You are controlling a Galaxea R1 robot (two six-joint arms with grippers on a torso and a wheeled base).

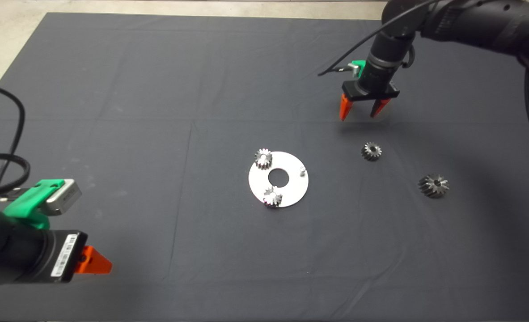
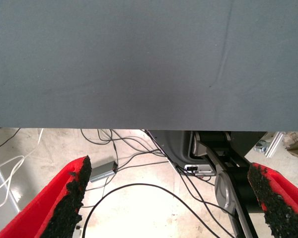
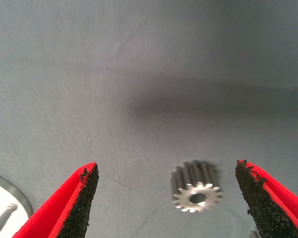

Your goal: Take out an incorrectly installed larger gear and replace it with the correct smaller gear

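The larger gear point(image 1: 433, 185) lies loose on the mat at the right. The smaller gear point(image 1: 371, 151) lies on the mat between it and the round silver plate point(image 1: 298, 190). The plate carries two small gears point(image 1: 263, 158) point(image 1: 272, 197) and a bare pin point(image 1: 302, 170). My right gripper point(image 1: 363, 112) hangs open and empty above the mat, just behind the smaller gear. In the right wrist view the smaller gear point(image 3: 196, 186) lies between its open fingers point(image 3: 82, 198), and the plate's edge point(image 3: 2, 198) shows. My left gripper point(image 1: 95, 262) is parked at the lower left, open point(image 2: 166, 198).
The dark mat point(image 1: 157, 112) covers the table. Black cables point(image 1: 9, 147) loop at the left edge. The left wrist view shows the mat's edge, floor cables point(image 2: 129, 163) and a machine base point(image 2: 223, 163) beyond.
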